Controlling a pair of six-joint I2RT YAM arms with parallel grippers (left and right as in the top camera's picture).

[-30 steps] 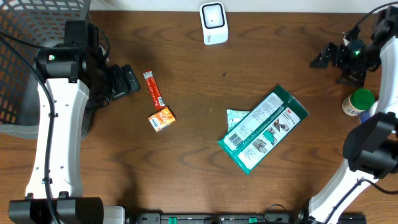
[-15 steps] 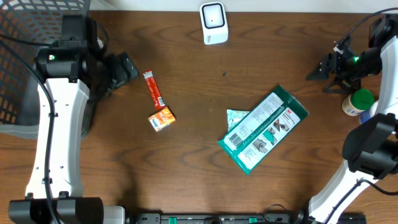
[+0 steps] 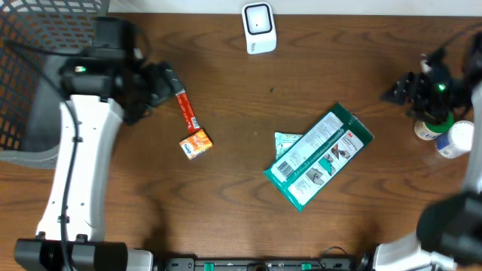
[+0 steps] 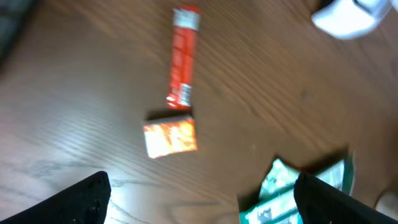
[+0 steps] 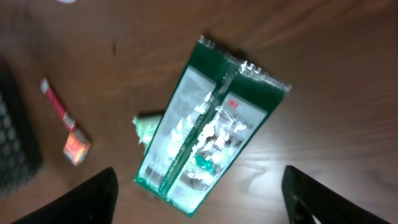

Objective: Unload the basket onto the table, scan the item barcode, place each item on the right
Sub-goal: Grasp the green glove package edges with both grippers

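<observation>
While they hold nothing, left tool (image 4: 208, 198) and right tool (image 5: 202, 196) gape wide.

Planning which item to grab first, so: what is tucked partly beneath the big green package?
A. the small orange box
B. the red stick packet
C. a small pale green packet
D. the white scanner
C: in the overhead view a small pale green packet pokes out from under the left edge of the big green package.
</observation>
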